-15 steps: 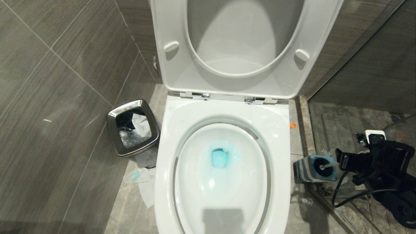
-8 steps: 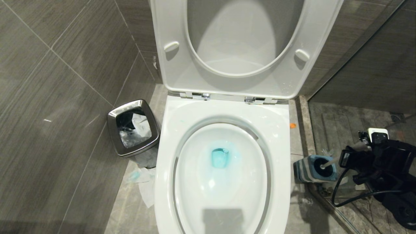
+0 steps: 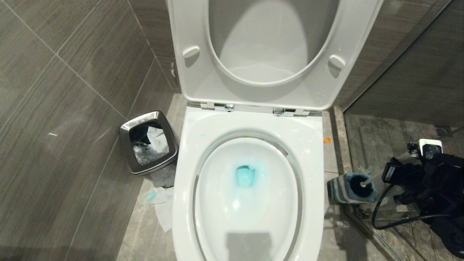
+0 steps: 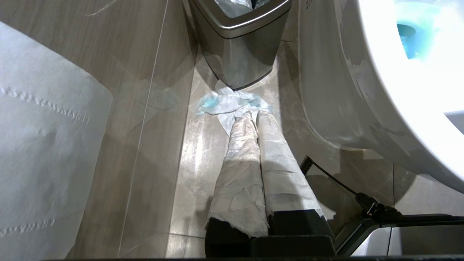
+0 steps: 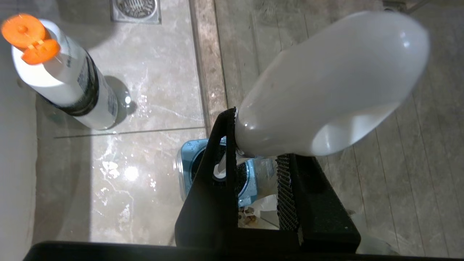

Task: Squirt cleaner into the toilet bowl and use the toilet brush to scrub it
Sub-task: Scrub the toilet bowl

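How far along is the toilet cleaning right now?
Done: blue cleaner sits in the toilet bowl, and the cleaner bottle stands on the floor. In hand: the right gripper is shut on the toilet brush, its head still in the holder. Left: scrubbing. The left gripper hangs idle.

Place: I'm looking into a bathroom.
Fixture: I'm seeing the toilet bowl [image 3: 250, 188], seat raised.
Surroundings: I'm seeing grey wall tiles [image 3: 72, 90], a steel waste bin [image 3: 148, 143], a floor drain [image 5: 135, 10].

Only illegible print on the white bottle's [image 5: 69, 85] label.
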### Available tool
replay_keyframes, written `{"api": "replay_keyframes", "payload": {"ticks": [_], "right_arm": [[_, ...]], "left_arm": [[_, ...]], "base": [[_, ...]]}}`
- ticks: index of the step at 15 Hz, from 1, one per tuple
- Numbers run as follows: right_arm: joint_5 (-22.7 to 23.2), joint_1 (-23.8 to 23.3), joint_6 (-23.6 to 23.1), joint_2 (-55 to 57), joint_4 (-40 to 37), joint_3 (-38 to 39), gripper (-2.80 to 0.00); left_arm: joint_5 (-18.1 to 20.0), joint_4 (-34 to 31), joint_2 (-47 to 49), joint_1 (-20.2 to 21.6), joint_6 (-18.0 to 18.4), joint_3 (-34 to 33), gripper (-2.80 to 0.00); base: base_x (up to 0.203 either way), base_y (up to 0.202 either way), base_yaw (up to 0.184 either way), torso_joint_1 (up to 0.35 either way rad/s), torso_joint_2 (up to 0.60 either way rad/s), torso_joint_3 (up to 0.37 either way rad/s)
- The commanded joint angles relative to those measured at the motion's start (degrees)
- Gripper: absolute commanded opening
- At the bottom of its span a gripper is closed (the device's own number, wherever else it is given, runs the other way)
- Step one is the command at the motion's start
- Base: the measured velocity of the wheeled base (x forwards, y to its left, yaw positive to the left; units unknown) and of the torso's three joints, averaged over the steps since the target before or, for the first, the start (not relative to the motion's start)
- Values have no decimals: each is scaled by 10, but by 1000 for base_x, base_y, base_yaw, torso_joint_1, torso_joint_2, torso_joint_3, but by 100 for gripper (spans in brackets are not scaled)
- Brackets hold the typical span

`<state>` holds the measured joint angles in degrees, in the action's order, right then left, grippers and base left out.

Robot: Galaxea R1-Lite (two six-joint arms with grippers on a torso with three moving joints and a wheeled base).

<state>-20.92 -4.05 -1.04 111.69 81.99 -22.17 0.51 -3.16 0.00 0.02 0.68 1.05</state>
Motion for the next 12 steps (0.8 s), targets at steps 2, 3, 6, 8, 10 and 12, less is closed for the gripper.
{"api": "replay_keyframes", "payload": {"ticks": [2, 3, 6, 8, 10, 12], "right_arm": [[0, 1, 0, -24, 15, 19, -280], [1, 1, 0, -32, 16, 26, -280], [2, 1, 0, -53, 16, 30, -280], [3, 1, -2, -73, 12, 31, -280], [9, 1, -6, -108, 8, 36, -280], [28, 1, -18, -142, 7, 42, -280]], "left_arm": [[0, 0, 0, 0, 0, 0, -280], [0, 0, 0, 0, 0, 0, -280], [0, 0, 0, 0, 0, 0, -280], [0, 0, 0, 0, 0, 0, -280], [0, 0, 0, 1, 0, 0, -280], [0, 0, 0, 0, 0, 0, -280]], "base": [[0, 0, 0, 0, 0, 0], [0, 0, 0, 0, 0, 0], [0, 0, 0, 0, 0, 0], [0, 0, 0, 0, 0, 0], [0, 0, 0, 0, 0, 0], [0, 0, 0, 0, 0, 0]]}}
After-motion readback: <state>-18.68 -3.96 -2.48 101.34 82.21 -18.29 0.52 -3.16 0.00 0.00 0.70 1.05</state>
